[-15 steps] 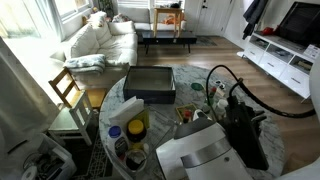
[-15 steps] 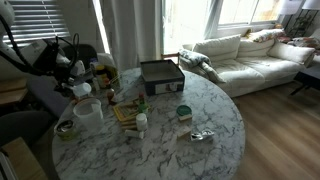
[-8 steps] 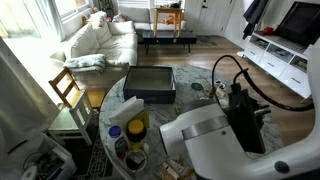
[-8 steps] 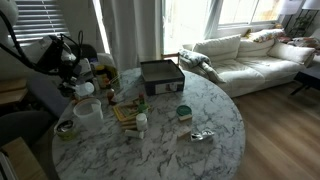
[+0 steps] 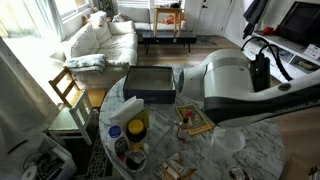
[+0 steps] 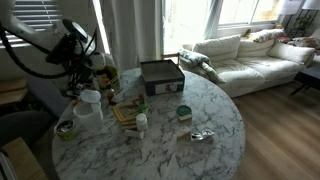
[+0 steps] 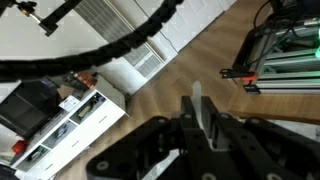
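Well, what are you holding, and where?
— My gripper [image 7: 203,122] is nearly closed, pinching a thin white strip [image 7: 197,98] above the marble table [image 6: 200,112]. Probably light and flimsy, so grip near its base.

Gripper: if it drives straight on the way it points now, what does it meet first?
Probably the wooden floor: in the wrist view nothing nearer shows ahead of the shut gripper, though depth is unclear.
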Robot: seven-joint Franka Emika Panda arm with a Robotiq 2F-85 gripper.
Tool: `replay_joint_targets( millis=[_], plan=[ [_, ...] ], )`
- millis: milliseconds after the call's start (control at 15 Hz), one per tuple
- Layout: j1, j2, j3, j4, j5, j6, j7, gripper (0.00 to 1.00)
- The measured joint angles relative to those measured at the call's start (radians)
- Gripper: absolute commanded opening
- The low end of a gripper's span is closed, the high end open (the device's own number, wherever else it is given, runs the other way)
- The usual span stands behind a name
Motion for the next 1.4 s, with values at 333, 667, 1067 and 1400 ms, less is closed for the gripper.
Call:
replay_joint_targets(
  millis=[333,667,1067,1400],
  plan=[
    [-0.047,-0.095,-0.048,-0.026,0.138,0.117,-0.004,0.14],
    [-0.051,-0.121,-0.052,-0.040,0.158,0.128,-0.003,0.04],
    [-0.095,-0.107,-0.115,-0.042,0.244,0.194,-0.102,0.04],
    [-0.175,-0.084,-0.193,-0.060,0.377,0.292,-0.235,0.04]
  ],
)
